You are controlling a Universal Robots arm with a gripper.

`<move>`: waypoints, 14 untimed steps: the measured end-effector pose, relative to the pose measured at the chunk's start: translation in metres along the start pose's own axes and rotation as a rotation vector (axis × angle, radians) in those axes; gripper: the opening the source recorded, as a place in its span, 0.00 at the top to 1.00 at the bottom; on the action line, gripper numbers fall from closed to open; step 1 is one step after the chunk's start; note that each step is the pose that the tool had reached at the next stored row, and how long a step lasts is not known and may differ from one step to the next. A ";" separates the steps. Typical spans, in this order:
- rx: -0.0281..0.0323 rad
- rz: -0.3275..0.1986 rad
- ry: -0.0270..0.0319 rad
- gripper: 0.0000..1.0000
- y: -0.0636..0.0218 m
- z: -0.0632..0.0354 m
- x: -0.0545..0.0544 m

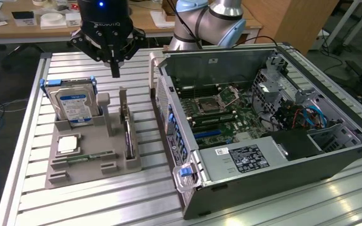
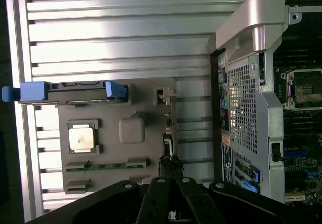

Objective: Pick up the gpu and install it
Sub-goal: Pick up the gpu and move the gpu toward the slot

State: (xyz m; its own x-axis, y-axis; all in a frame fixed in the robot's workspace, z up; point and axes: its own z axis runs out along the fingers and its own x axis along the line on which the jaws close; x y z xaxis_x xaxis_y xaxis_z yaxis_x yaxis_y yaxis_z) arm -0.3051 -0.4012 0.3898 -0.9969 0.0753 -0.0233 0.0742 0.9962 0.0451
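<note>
The gpu point(image 1: 127, 134) stands on its edge in a slot of the grey holder tray point(image 1: 90, 172), its narrow silver bracket point(image 1: 123, 100) pointing up at the far end. My black gripper point(image 1: 115, 71) hangs above the tray, a little beyond and above the bracket, clear of the card. Its fingers are pressed together and hold nothing. In the wrist view the gpu point(image 2: 168, 133) shows edge-on as a thin dark strip, and my shut gripper point(image 2: 170, 160) sits right over its near end.
A silver hard drive point(image 1: 74, 107) in blue rails stands upright in the tray, with a processor chip point(image 1: 68, 143) and a slim memory stick point(image 1: 83, 159) beside it. The open computer case point(image 1: 263, 117) lies on the exterior view's right, motherboard point(image 1: 222, 110) exposed.
</note>
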 end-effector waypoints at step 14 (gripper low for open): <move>0.0000 0.000 0.0000 0.47 0.0000 0.0000 0.000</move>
State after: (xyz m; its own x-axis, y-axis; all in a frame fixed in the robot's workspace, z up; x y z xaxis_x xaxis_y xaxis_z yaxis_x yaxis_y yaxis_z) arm -0.3051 -0.4012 0.3898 -0.9969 0.0753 -0.0233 0.0742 0.9962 0.0451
